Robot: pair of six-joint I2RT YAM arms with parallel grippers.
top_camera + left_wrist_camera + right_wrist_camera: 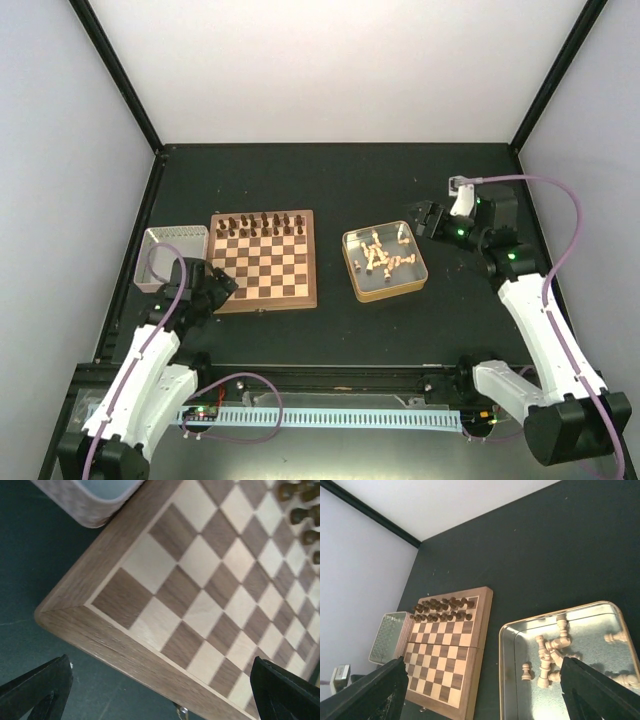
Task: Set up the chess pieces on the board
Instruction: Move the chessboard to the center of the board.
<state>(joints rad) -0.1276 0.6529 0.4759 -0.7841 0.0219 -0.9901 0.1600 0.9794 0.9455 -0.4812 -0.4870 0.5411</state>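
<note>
Chess pieces (383, 258) near right tool (421, 222)

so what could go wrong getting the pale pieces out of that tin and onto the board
1. The pale chessmen lie tangled and tipped over in the gold-rimmed tin, so the open right gripper may pinch two or slip off one.
2. The left gripper hangs open over the near left corner of the chessboard, where pale pieces belong; the arms might collide there.

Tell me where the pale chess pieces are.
Top view: the pale chess pieces lie jumbled in the gold-rimmed tin, right of the board, beside the open right gripper.
</note>
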